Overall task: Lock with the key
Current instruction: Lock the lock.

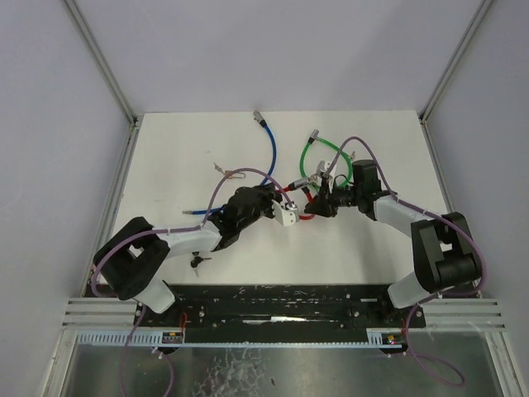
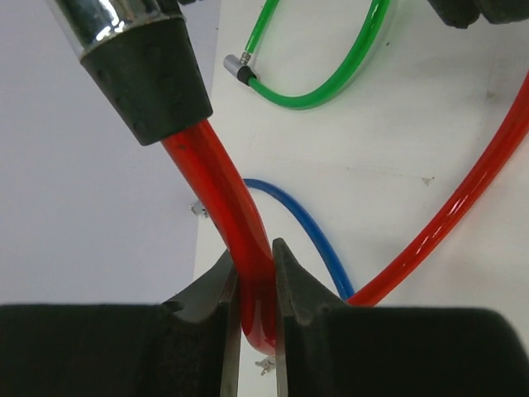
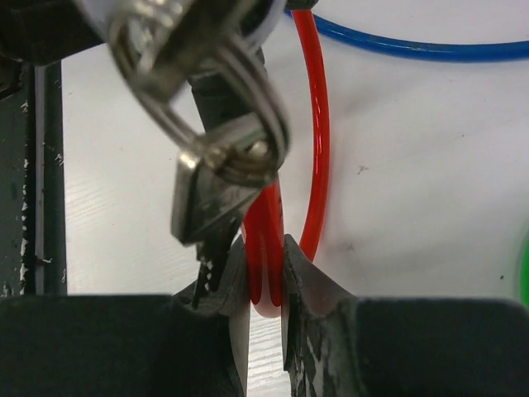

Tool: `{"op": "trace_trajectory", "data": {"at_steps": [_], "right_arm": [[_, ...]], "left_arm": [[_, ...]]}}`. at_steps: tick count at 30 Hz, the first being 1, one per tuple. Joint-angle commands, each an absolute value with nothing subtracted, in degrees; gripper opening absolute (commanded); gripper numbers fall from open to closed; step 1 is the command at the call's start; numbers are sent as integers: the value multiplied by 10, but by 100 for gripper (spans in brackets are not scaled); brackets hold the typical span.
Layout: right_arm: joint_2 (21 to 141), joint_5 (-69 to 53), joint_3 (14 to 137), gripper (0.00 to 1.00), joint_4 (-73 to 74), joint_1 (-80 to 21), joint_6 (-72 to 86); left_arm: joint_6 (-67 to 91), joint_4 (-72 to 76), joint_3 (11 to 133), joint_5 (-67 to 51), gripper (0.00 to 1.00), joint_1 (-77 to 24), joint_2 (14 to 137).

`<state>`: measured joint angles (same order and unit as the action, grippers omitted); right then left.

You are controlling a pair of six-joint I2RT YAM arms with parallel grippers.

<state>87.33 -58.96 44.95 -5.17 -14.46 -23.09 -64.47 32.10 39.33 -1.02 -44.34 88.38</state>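
From above, both arms meet mid-table at the red cable. My left gripper is at its left side and my right gripper at its right. A small white part of my left gripper sits just beside the cable. A blue cable trails away behind the red one. A green cable loops behind it too, nearer the right arm.

On the left wrist camera, my left fingers are clamped on the red cable, which rises from them into a black sleeve capped with chrome. The blue cable passes just behind the red one. The green cable lies well beyond it.

On the right wrist camera, my right fingers are pinched on a doubled-back bend of the red cable. The key hangs from a key ring just beside the cable, tip down near one finger. I cannot tell whether they touch. The blue cable runs across beyond the red loop.
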Motion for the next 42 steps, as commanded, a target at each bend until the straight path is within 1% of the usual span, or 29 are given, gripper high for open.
{"op": "trace_trajectory", "data": {"at_steps": [1,9,15,19,21,33,38,42], "right_arm": [[879,-600,428,0,-268,-145,-170],[896,-606,366,1,-395,-128,-133],[930,-633,382,7,-378,-113,-102],[930,-643,371,10,-405,-104,-82],[926,-644,371,13,-405,-104,-80],[902,-649,368,22,-373,-104,-88],[876,-652,359,33,-358,-103,-104],[868,-651,368,35,-329,-104,-119]], "left_arm": [[-730,355,380,76,0,-478,919],[-761,405,377,141,0,-499,959],[-768,431,375,159,0,-502,994],[-764,462,366,173,0,-503,1006],[-768,481,360,183,0,-503,1009],[-788,580,338,226,0,-518,1024],[-786,592,333,229,0,-519,1022],[-783,600,331,228,0,-521,1021]]}}
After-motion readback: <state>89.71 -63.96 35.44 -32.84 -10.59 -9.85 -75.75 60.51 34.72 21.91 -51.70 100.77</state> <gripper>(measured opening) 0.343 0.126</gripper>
